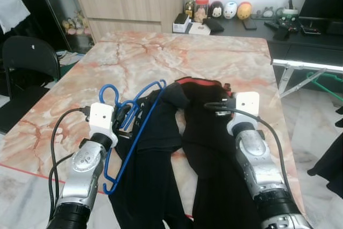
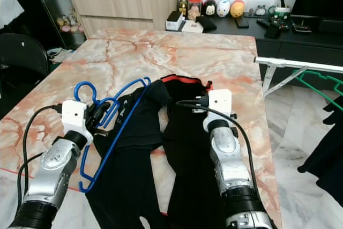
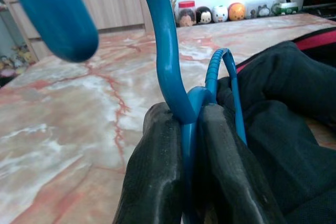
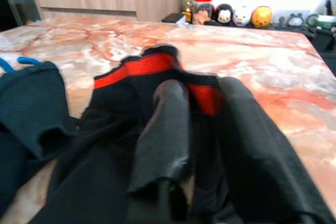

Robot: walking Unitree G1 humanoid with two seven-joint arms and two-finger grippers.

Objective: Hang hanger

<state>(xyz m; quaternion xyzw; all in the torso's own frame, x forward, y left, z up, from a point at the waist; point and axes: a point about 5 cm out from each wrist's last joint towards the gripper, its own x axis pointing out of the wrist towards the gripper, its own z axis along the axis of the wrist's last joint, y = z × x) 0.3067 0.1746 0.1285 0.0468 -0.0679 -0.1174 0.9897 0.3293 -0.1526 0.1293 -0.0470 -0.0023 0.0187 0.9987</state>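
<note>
- Because the job is to hang it, the blue hanger (image 1: 134,127) is pinched at the base of its hook by the left gripper (image 3: 191,129), whose two black fingers (image 3: 157,166) press on the stem from both sides; that grip near the neck leaves the hook free to catch a rail.
- Where it lies now, the hanger slants across the near left part of the marble table (image 1: 161,57), its lower bar reaching past the near edge, its upper end tucked against the dark garment (image 1: 177,132).
- While the left side holds the hanger, the right gripper (image 4: 202,108) rests on the garment by its red-lined opening (image 4: 136,69), fingers slightly apart with black cloth bunched between them; I judge it is pinning or gathering the cloth so the hanger can come away.
- Since much of the garment droops over the near edge, it may slip if let go.
- Off the table's right side stands a drying rack (image 1: 305,68), a likely place for hanging.
</note>
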